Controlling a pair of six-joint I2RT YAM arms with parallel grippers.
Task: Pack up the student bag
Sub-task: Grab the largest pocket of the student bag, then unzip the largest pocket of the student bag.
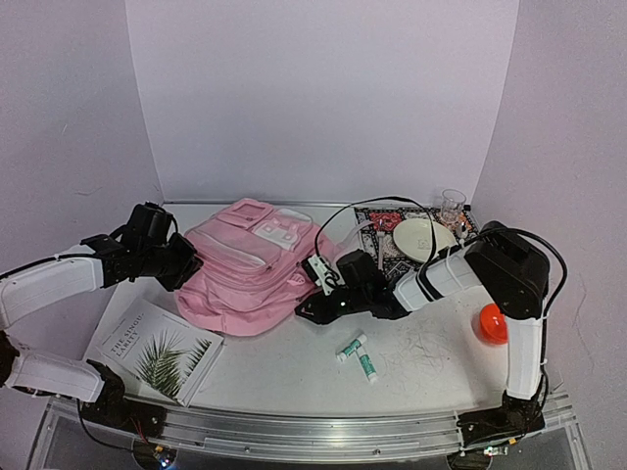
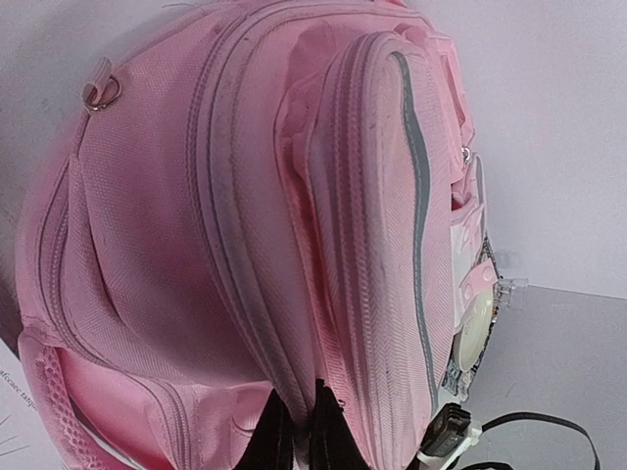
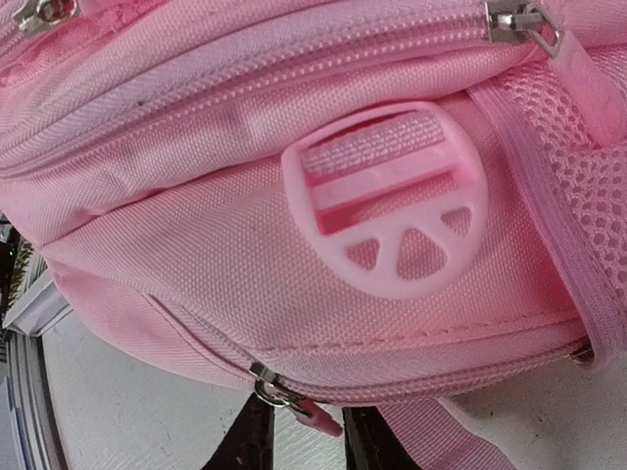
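No brand shows on the bag (image 1: 250, 264), nor on its pink strap buckle (image 3: 392, 201). The only writing in view is a title in capitals on the white book (image 1: 157, 348), which has a palm-leaf cover and lies at the near left of the tabletop (image 1: 431, 352). The letters read THE SINGULARITY. The two tubes (image 1: 359, 357) with green labels, near the middle, are too small to read. The bag lies flat left of centre on the tabletop, front pockets up and its top toward the far wall. The left end effector (image 2: 302, 441) is at the bag's left edge, clenched, and seems to pinch a seam of the fabric between its dark fingers (image 2: 274, 446). The right end effector (image 3: 312, 431) is at the bag's near right corner, jaws partly apart and grasping nothing. A zipper pull (image 3: 313, 416) hangs in the gap just ahead of the tips, touching neither finger. The right arm's wrist camera, with a black cable, is beside the bag's right side. Farther right, a plate (image 1: 423, 238) sits on a patterned mat (image 1: 377, 220) with a glass (image 1: 452, 206) behind it, and an orange ball (image 1: 493, 323) lies at the right edge.
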